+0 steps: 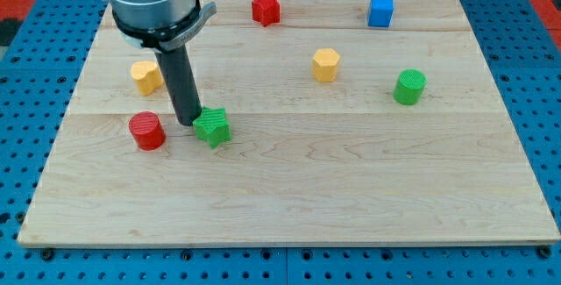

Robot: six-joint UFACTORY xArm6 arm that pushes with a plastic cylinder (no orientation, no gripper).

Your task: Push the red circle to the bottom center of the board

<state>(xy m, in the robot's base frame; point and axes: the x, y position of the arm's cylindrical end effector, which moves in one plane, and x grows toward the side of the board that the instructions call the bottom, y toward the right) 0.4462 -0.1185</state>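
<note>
The red circle (146,131) is a short red cylinder at the left of the wooden board (351,188), about mid-height. My tip (187,123) rests on the board just to the red circle's right, with a small gap between them. The tip touches or nearly touches the left edge of a green star (212,127), which lies to its right. The dark rod rises from the tip toward the view's top, under the arm's grey housing.
A yellow block (145,76) sits above the red circle, partly behind the rod. A red star (266,9) and a blue cube (380,10) lie near the top edge. A yellow hexagon (325,64) and a green cylinder (408,87) are at the right.
</note>
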